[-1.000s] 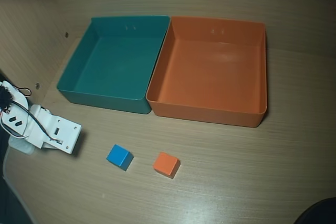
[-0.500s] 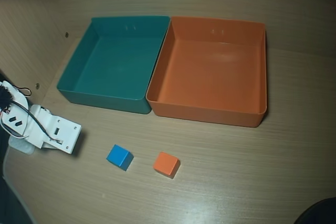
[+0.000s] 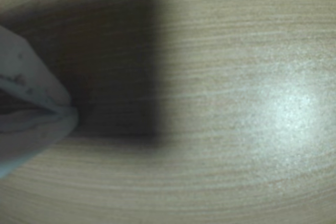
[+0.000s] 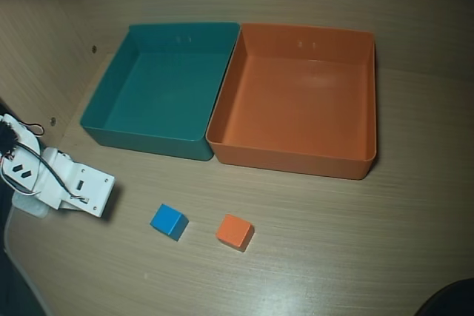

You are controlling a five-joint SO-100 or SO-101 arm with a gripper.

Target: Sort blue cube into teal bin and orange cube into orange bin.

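Overhead view, near edge first: blue cube [image 4: 169, 221] and orange cube [image 4: 235, 232] both sit on the bare table [image 4: 355, 257], side by side with a clear gap between them, blue to the left. Neither is in a bin; nothing is touching either cube.

Left of the blue cube, apart from it, the white arm [image 4: 63, 183] rests low on the table at the view's left edge, with black cables on its body. Its claw is not distinguishable from above.

Wrist view: claw [image 3: 71, 113] enters from the left edge, blurred; the two pale fingers [image 3: 26, 74] meet at their tips, pressed together with nothing between them. Only wood grain, a dark shadow patch and a light glare spot lie ahead of it.

Farther back in the overhead view: teal bin [image 4: 141, 138] on the left and orange bin [image 4: 296, 162] on the right, side walls touching. Both bins hold nothing.
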